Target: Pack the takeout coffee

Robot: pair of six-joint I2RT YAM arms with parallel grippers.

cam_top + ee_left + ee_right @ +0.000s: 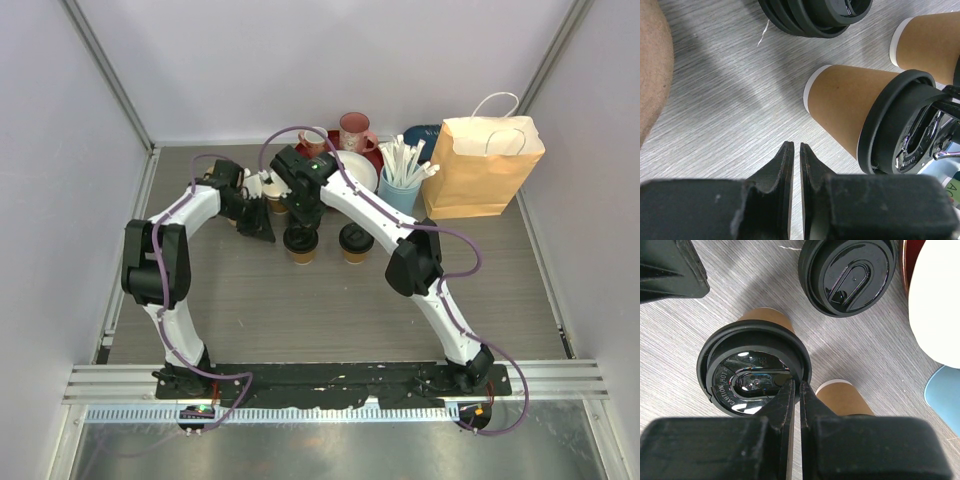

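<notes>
Right gripper closed at lid rim, 5 o'clock; left gripper closed, empty. Takeout cup judged light, crushable; to be grasped mid-body, gently.

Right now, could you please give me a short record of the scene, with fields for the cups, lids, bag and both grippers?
first lidded cup: upright, mid-table, under the right gripper
second lidded cup: upright, beside the first
spare lids: black stack beyond the cups
paper bag: upright, far right, apart from the cups
left gripper: shut, empty, beside the first cup
right gripper: shut, tips at the first cup's lid rim
</notes>
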